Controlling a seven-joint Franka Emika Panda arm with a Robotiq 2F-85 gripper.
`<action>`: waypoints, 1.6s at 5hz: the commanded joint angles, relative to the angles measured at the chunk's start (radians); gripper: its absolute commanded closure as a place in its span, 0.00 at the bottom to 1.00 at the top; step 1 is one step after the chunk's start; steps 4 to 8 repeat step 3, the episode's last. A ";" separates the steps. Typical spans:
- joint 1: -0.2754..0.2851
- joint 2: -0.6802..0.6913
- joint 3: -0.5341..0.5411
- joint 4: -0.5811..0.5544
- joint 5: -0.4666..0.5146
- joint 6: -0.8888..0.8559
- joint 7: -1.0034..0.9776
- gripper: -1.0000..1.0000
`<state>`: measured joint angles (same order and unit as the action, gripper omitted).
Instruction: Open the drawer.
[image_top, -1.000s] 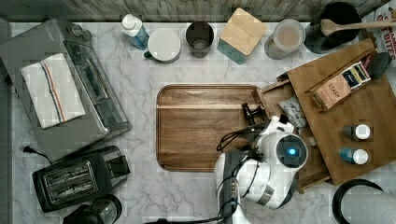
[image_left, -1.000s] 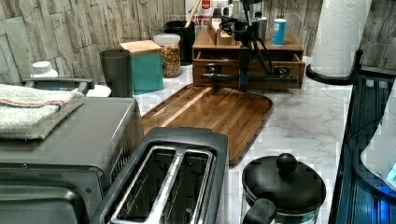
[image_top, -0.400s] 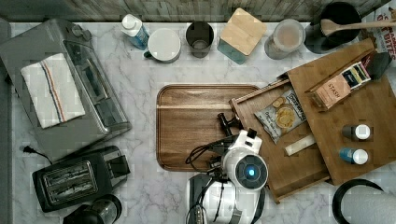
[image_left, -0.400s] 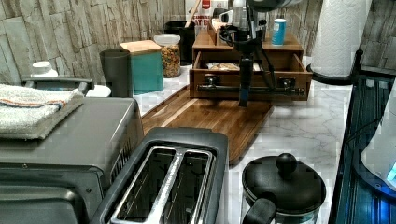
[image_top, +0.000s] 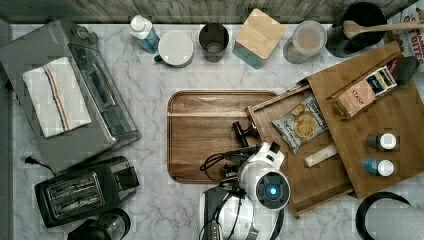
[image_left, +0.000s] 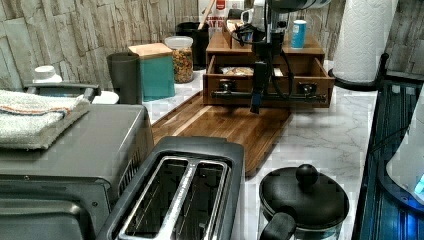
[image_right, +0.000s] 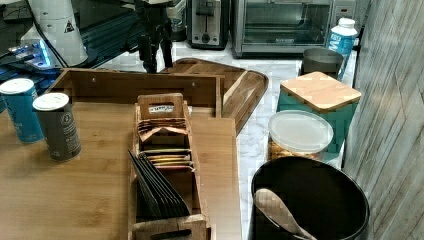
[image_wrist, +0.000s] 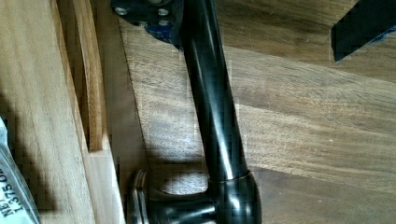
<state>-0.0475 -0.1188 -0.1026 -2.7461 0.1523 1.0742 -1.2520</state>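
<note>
Now, going from the top view's left, the serving tray (image_top: 210, 135) lies on the marble counter (image_top: 150, 100); the gripper (image_top: 245, 134) hangs over its right edge, fingers spread wide astride the black bar handle (image_wrist: 212, 107) without clamping it. Next, the drawer (image_top: 310, 180) stands pulled out from under the top board (image_top: 395, 115), holding a chip bag (image_top: 300, 122).

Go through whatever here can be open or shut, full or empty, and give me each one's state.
drawer: pulled open, a snack bag inside
gripper: open, at the bar handle
toaster: slots empty
glass jar: lid on
dark cup: uncovered
</note>
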 joint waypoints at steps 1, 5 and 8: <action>0.181 -0.045 0.170 -0.062 0.060 -0.070 0.044 0.00; 0.176 -0.045 0.175 -0.062 0.062 -0.070 0.043 0.00; 0.176 -0.045 0.175 -0.062 0.062 -0.070 0.043 0.00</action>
